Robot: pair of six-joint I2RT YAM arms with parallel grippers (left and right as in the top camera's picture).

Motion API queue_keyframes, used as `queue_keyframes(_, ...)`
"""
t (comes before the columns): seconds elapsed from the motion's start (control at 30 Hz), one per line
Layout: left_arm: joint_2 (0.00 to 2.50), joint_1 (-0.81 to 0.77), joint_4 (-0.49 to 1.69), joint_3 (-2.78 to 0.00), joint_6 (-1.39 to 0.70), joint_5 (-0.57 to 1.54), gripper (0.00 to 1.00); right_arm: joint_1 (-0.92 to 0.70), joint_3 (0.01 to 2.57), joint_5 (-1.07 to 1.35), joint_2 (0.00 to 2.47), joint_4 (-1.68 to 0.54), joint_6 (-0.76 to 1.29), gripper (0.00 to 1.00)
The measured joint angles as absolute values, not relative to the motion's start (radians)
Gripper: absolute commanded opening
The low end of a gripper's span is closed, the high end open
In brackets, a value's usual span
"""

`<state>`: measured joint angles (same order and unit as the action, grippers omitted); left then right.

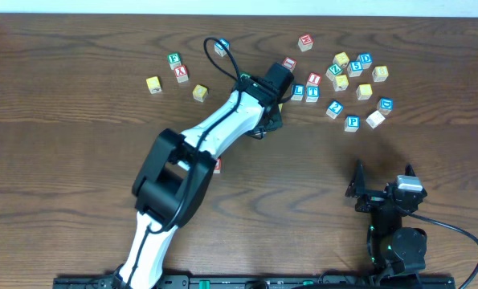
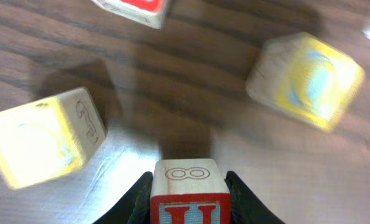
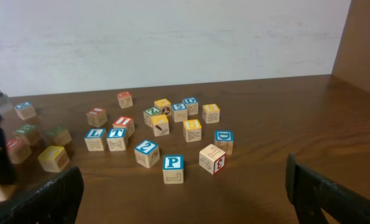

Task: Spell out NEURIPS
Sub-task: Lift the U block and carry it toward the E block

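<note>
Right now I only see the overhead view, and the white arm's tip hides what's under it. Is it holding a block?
Observer: Yes. The left wrist view shows the left end effector shut on a cube whose front face has a red letter, cut off by the picture's edge.
Operator: Is anything else written on it?
Observer: Its upper side carries an outlined 8.
Operator: Is it bumping into its neighbours?
Observer: No. One yellow-faced cube and a second yellow-faced cube lie ahead on either side, both apart from it.
</note>
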<state>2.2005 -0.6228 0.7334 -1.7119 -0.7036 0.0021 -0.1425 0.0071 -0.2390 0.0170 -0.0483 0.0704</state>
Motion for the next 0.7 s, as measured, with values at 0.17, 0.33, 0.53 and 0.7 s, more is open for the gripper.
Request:
queue_keyframes(0.17,2.055,-0.623,0.854,-1.712,-0.55,0.029,0.27,-0.142,0.007,-0.239,0.017,-0.048,0.07,0.99)
queue_keyframes(0.33,1.932,-0.623,0.985,-1.713,-0.49,0.032,0.08,-0.142,0.007,-0.239,0.017,-0.048,0.07,0.99)
queue_keyframes(0.53,1.92,-0.63,1.102,-1.71,-0.469,0.032,0.08,-0.142,0.007,-0.239,0.017,-0.048,0.07,0.99)
queue_keyframes(0.7,1.92,-0.663,1.108,-1.667,-0.474,0.015,0.08,-0.142,0.007,-0.239,0.017,-0.048,0.07,0.99)
